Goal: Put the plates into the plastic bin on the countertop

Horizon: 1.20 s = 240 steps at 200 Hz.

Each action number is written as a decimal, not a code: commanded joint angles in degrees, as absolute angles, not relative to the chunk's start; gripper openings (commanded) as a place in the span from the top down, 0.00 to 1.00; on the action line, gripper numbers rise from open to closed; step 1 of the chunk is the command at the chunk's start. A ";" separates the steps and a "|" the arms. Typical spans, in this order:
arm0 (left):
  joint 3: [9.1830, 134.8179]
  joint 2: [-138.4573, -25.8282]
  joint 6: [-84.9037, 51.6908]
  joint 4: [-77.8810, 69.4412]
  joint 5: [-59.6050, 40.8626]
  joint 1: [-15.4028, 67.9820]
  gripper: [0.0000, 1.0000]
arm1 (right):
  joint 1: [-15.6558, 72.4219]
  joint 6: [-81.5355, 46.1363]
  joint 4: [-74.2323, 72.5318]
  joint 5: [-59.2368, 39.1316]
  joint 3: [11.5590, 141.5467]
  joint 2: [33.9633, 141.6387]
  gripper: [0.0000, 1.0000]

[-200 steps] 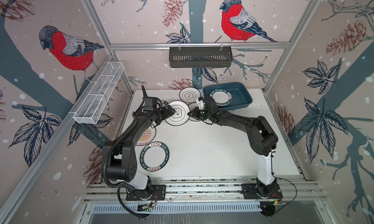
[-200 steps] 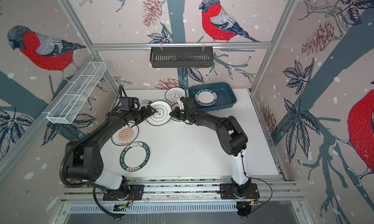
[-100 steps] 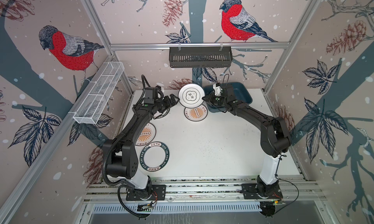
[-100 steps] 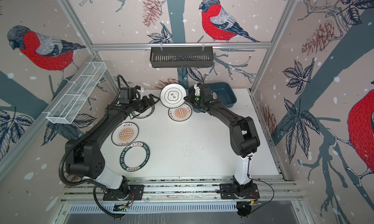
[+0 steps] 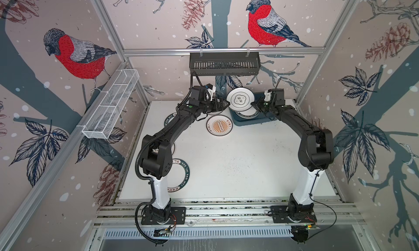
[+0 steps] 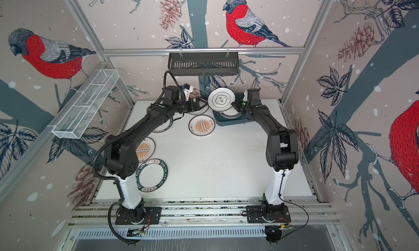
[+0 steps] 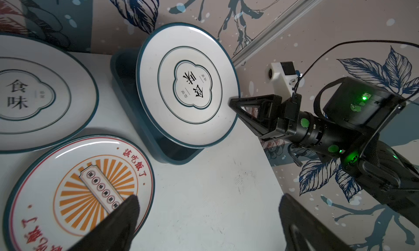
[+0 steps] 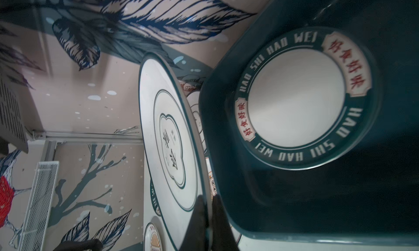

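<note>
Step in hand: R arm carrying one plate to the bin. The right end effector (image 7: 233, 101) is clamped tight on the rim of a cloud-emblem plate (image 5: 239, 100). The plate sticks out past its tips, tilted steeply on edge, clear of the bench (image 5: 238, 159). The bin (image 8: 294, 204) sits just below & beyond those tips, w/ one lettered-rim plate (image 8: 294, 98) lying flat inside. Held plate hangs about over the bin's edge, prob. not yet fully above its floor.

The left end effector (image 7: 209, 198) is spread wide, empty. A sunburst plate (image 7: 84, 188) lies under one of its fingers, and a second cloud plate (image 7: 34, 95) is further off to that side, both on the bench.

Next, prob.: shift R further over the bin, roll wrist to level the plate, lower it onto or beside the lettered one, let go. Thin rim pinch, so the plate could swing; go slow.
</note>
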State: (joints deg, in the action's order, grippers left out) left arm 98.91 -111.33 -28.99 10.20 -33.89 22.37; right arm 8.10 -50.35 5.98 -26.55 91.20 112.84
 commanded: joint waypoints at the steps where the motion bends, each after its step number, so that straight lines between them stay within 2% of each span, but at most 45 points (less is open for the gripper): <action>1: 102.98 -114.24 -27.62 8.60 -36.37 23.08 0.04 | 6.68 -51.62 4.69 -25.91 92.34 114.28 0.98; 70: 112.07 -121.45 -25.22 11.76 -34.19 23.55 0.04 | 2.99 -55.78 4.43 -22.59 94.02 121.08 0.98; 159: 115.03 -124.31 -24.46 13.10 -31.88 22.68 0.04 | 3.53 -56.88 4.44 -22.06 101.99 130.35 0.98; 240: 115.05 -125.85 -27.00 10.98 -32.96 21.97 0.04 | 3.85 -54.43 9.95 -20.86 105.07 132.24 0.94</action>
